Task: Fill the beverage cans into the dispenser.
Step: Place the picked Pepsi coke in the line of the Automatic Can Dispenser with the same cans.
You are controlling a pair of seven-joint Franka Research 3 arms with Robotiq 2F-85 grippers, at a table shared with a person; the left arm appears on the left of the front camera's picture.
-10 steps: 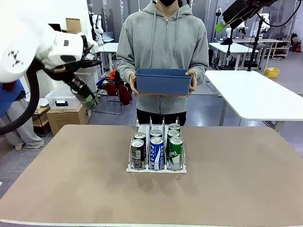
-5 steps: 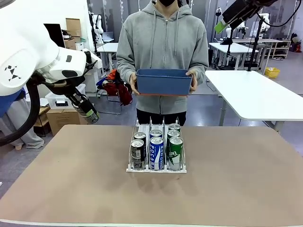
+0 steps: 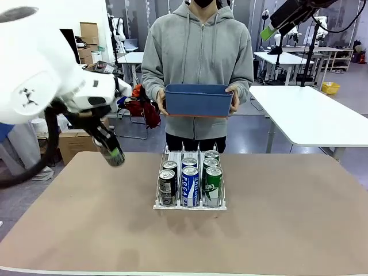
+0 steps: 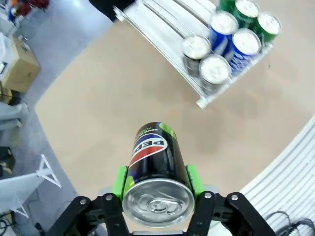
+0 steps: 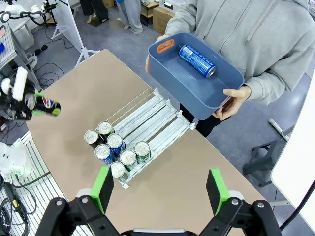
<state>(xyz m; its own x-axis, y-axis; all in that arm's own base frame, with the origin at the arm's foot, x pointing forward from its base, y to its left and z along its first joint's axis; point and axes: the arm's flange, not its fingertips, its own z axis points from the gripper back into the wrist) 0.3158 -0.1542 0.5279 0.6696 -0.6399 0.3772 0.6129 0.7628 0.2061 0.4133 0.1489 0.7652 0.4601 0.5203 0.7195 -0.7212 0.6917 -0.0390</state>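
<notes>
My left gripper is shut on a black beverage can, held tilted above the table's left part, left of the dispenser. The left wrist view shows that can between the green pads, silver top toward the camera, and the dispenser ahead. Several black, blue and green cans stand in the front of its three lanes. My right gripper is open and empty, high above the table. A person holds a blue bin with one blue can lying in it.
The blue bin is held at chest height behind the table's far edge. The rear halves of the dispenser lanes are bare. The brown tabletop lies open to the right and left of the rack. White tables stand behind.
My left arm has swung down and to the right with the black can, coming over the table toward the dispenser. The right arm, the person and the bin have stayed still.
</notes>
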